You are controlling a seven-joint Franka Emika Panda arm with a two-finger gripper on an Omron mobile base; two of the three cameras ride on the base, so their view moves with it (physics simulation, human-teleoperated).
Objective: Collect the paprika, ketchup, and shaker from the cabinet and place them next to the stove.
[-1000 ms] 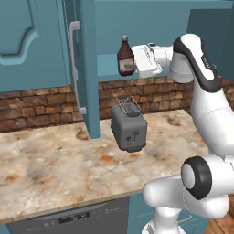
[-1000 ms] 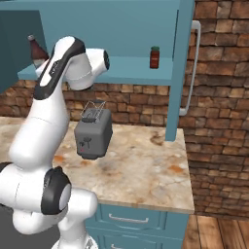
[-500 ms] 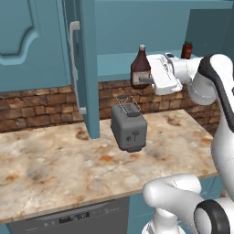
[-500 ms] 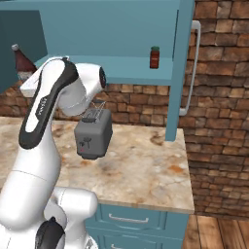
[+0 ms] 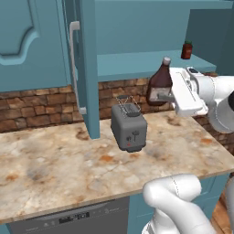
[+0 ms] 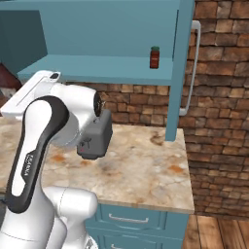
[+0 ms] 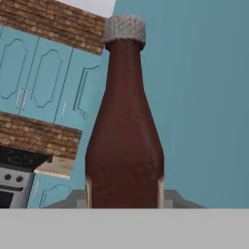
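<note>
Above the speckled stone table (image 5: pixel 68 155), the claw (image 5: pixel 165 95) pinches the dark brown-red ketchup bottle (image 5: pixel 160 83) low on its body; probably smooth and slippery, top-heavy, best carried upright.

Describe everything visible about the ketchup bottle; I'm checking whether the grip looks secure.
The ketchup bottle is dark brown-red and glossy, with rounded shoulders, a narrow neck, a small pale cap and a pale label low on its body. It is upright, held clear of the counter in front of the cabinet shelf, right of the toaster. The pincer is shut on its lower body.
</note>
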